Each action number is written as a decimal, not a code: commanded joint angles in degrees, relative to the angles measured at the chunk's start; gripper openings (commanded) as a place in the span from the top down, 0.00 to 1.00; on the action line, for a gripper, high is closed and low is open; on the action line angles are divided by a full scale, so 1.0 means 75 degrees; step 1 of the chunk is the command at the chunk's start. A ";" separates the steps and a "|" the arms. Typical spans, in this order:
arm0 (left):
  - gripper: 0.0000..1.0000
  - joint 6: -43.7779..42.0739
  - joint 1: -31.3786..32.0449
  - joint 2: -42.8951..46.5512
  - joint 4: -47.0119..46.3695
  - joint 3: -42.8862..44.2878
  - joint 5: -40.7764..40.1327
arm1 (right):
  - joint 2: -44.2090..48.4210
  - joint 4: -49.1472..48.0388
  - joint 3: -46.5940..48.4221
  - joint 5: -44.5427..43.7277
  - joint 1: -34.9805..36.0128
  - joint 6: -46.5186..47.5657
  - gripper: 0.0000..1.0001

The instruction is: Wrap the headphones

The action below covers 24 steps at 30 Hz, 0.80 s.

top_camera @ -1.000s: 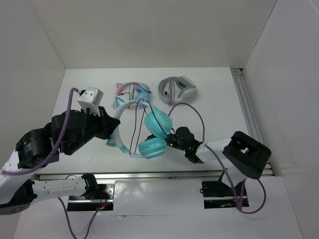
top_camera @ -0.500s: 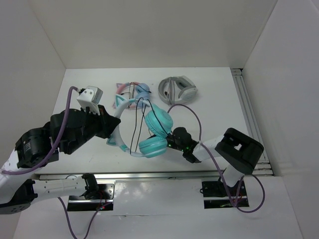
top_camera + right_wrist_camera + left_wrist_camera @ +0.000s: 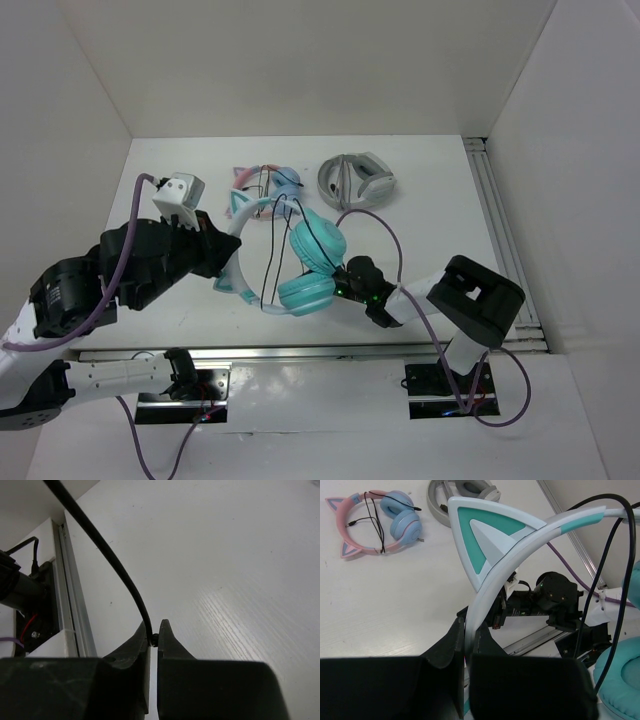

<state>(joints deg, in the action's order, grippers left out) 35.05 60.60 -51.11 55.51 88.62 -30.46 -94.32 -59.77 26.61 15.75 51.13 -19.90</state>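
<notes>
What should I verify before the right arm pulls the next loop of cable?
1. Left jaws shut on the headband: ok.
2. Right jaws pinching the black cable: ok.
3. Cable already draped across the headband: ok.
4. Enough cable slack for another loop: cannot tell.
5. Pink-and-blue headphones and grey-white headphones lie apart from the teal ear cups: ok.
</notes>
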 commanded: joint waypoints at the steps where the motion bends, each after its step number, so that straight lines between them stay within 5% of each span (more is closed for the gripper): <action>1: 1.00 0.0576 0.0030 0.0229 -0.0780 0.0172 -0.0309 | 0.0189 -0.0481 0.0132 -0.0177 0.0131 0.0040 1.00; 6: 1.00 0.1535 0.0030 0.0392 -0.0219 0.0032 -0.1644 | 0.0774 -0.0247 -0.0430 -0.1228 0.0738 0.0110 1.00; 11: 1.00 0.2521 0.0030 0.0475 0.0180 -0.0320 -0.2945 | 0.2098 0.1401 -0.0700 -0.3350 0.2180 0.0251 1.00; 16: 1.00 0.3269 -0.0040 0.0019 0.0625 -0.0320 -0.3579 | 0.3047 0.3988 0.0083 -0.5632 0.3934 0.0251 1.00; 24: 1.00 0.3975 -0.0941 -0.0520 0.1493 -0.0578 -0.3849 | 0.3307 0.6397 0.1736 -0.7231 0.6270 0.0018 1.00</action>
<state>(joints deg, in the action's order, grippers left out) 59.48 56.99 -54.96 67.31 83.59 -54.85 -70.78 -22.13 34.79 -29.39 93.60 -18.68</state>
